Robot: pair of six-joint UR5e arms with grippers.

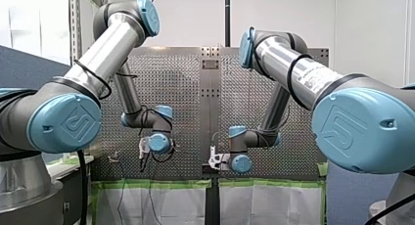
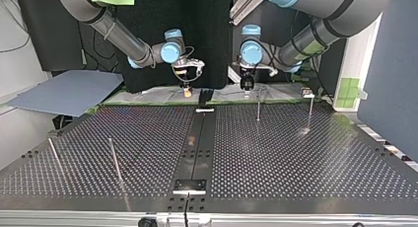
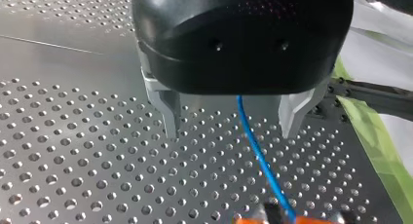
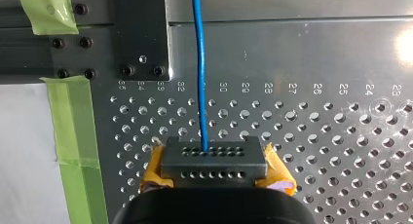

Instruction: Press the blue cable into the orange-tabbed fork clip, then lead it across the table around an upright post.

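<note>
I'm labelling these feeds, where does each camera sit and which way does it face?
Front: behind both arms, looking over the table.
Top: across the table, facing both arms.
Left wrist: on my left arm, past left gripper onto blue cable.
Right wrist: on my right arm, past right gripper.
Both wrist views share the blue cable.

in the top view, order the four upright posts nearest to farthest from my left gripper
From my left gripper:
1. near post, just camera-side of it
2. right post, toward the view's right edge
3. inner left post, near the camera, view's left
4. outer left post, by the left edge
</note>
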